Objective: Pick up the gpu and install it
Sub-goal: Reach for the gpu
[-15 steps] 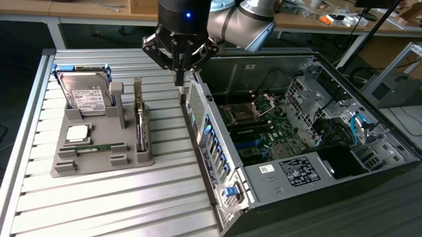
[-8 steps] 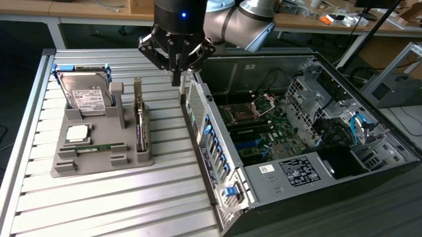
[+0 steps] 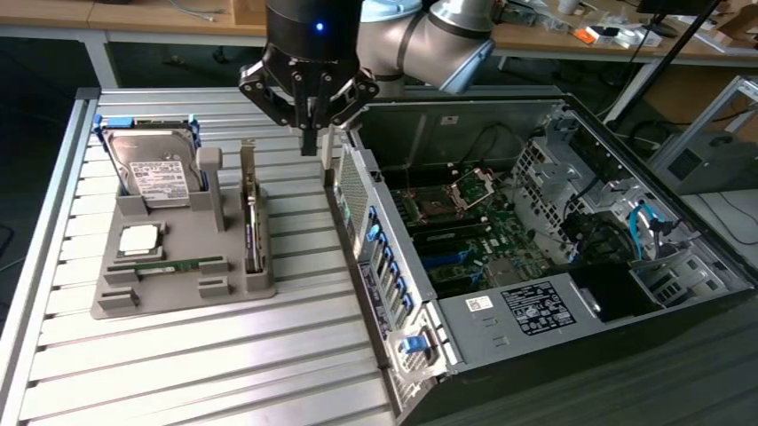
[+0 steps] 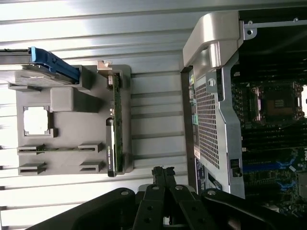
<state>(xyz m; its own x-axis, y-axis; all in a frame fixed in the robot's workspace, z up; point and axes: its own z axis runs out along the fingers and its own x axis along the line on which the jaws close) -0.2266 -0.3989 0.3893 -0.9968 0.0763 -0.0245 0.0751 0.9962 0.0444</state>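
Note:
The gpu (image 3: 251, 217) stands on edge in a slot of the grey holder tray (image 3: 166, 297), its silver bracket pointing up at the far end. In the wrist view the gpu (image 4: 116, 129) runs along the tray's side nearest the case. My gripper (image 3: 311, 142) hangs above the table between the tray and the open computer case (image 3: 498, 240), fingers pressed together and holding nothing. Its shut fingertips (image 4: 163, 173) show in the wrist view, clear of the card and off its near end.
On the tray a silver hard drive (image 3: 154, 169) with a white label stands upright, a square processor chip (image 3: 140, 237) lies flat, and a narrow green memory stick (image 3: 177, 264) sits in front. The case's perforated rear wall (image 3: 353, 191) rises close beside the gripper.

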